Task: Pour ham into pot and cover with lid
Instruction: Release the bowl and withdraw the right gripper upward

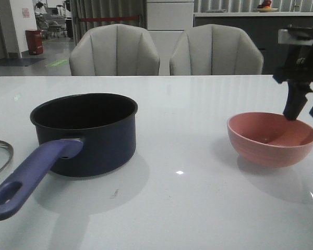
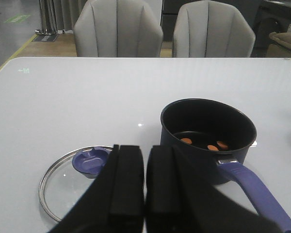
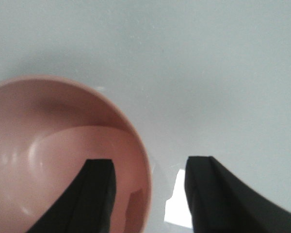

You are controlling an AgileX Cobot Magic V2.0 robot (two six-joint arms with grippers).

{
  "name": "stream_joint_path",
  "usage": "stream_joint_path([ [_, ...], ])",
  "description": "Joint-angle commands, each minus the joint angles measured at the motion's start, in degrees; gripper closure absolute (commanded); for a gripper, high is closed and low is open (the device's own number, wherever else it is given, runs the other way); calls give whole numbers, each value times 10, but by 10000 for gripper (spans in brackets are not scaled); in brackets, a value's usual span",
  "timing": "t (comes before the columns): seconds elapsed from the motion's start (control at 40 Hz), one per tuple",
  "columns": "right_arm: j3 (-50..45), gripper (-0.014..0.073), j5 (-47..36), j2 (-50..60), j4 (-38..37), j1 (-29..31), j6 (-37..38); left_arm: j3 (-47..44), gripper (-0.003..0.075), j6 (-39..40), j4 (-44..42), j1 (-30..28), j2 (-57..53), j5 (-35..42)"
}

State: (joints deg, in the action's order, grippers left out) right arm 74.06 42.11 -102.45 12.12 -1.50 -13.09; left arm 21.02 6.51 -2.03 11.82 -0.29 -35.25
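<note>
Fingers of the right gripper (image 3: 148, 194) are spread apart, one inside the pink bowl (image 1: 272, 138) and one outside its rim (no contact can be made out), holding nothing. Left gripper (image 2: 144, 187) has its pads pressed together, empty, hanging above the table (image 1: 198, 104) near the lid. Largest of the objects is the pot (image 1: 86, 134), upright at the table's left with its purple-blue handle (image 1: 28, 179) pointing toward the robot. Beside it, flat on the table, lies the lid (image 2: 70, 182), blue knob (image 2: 90, 161) up. Three ham (image 2: 212, 147) slices rest on the pot's black floor.
</note>
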Motion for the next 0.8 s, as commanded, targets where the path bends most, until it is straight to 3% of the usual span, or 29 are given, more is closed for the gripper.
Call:
stream_joint_path([
  [0.0,4,153,-22,89,-1,-1,-33,14,607,1,2,4,-9,46],
  [0.23,-83,153,-133,254,2,-38,-36,14,607,1,2,4,-9,47],
  [0.58,-316,153,-352,538,14,-134,-36,14,607,1,2,4,-9,48],
  [0.78,-426,153,-381,696,22,-145,-36,14,607,1,2,4,-9,48],
])
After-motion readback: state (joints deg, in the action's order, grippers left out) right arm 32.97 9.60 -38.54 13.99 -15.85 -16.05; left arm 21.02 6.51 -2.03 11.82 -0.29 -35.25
